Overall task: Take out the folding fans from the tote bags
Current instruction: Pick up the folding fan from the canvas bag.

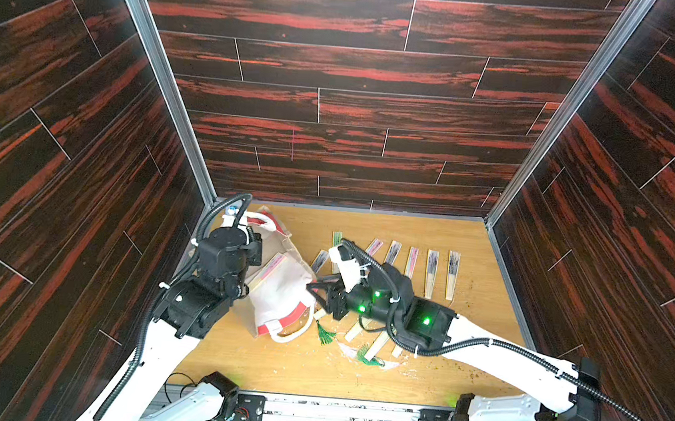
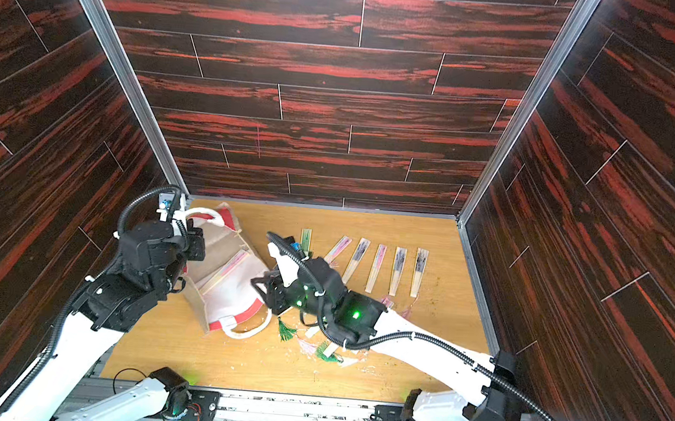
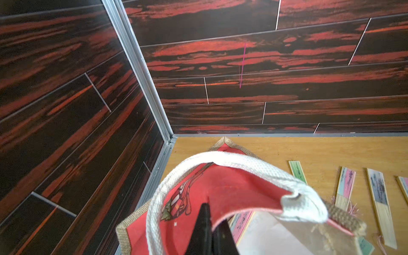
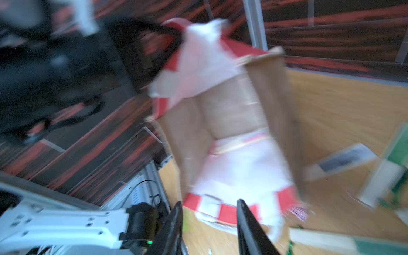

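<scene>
The tote bag [image 1: 282, 298] [image 2: 232, 294] lies tipped over at the table's left, its mouth turned toward the right arm. My left gripper [image 3: 207, 207] [image 1: 255, 246] is shut on its red rim [image 3: 220, 189] under a white rope handle [image 3: 242, 163]. One pink-topped folding fan [image 1: 268, 270] [image 3: 241, 220] [image 4: 240, 141] lies inside on the white lining. My right gripper [image 1: 314, 284] [image 2: 258, 286] [image 4: 209, 202] hangs open and empty just in front of the bag's mouth. Several fans [image 1: 430, 271] [image 2: 397, 269] lie in a row at the back right.
More fans with green tassels [image 1: 325, 333] [image 2: 285, 330] lie under and in front of the right forearm. Pale scraps [image 1: 348, 350] litter the wooden table [image 1: 481, 315]. Dark panelled walls enclose three sides, and a metal rail [image 1: 351, 412] runs along the front.
</scene>
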Controlling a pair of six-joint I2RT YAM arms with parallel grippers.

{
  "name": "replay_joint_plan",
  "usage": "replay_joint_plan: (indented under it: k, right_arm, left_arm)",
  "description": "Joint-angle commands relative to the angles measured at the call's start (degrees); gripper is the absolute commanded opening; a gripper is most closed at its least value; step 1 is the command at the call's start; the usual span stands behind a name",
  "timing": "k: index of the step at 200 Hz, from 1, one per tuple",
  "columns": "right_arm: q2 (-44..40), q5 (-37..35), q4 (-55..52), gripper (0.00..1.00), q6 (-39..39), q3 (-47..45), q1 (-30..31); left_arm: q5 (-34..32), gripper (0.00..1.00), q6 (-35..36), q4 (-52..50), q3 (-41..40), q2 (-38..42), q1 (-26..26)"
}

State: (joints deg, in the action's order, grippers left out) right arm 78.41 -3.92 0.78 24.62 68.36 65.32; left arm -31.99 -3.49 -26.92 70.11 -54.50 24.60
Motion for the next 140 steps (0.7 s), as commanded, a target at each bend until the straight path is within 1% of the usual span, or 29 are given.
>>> replay_joint_plan:
  k: [1,53,95,140]
  right_arm:
    - [6.10,2.69,2.06,0.40,-0.88,2.60,0.75]
    - [18.91,0.57,-2.37,0.39,-0.45,10.78,1.78]
    - [28.07,-1.57,-7.08,0.45,1.22,18.32,1.82]
    - [36.57,-0.69,-11.14,0.45,3.19,26.97,1.73]
  left_arm:
    - [-1.28,0.00,-1.24,4.33,3.86,-0.21,-0.01]
    - [1.10,0.00,-2.68,4.11,6.79,-1.57,0.01]
    - [3.81,0.00,-4.30,4.89,7.15,-1.25,0.01]
    - [7.38,0.00,-5.66,7.02,6.48,0.65,0.01]
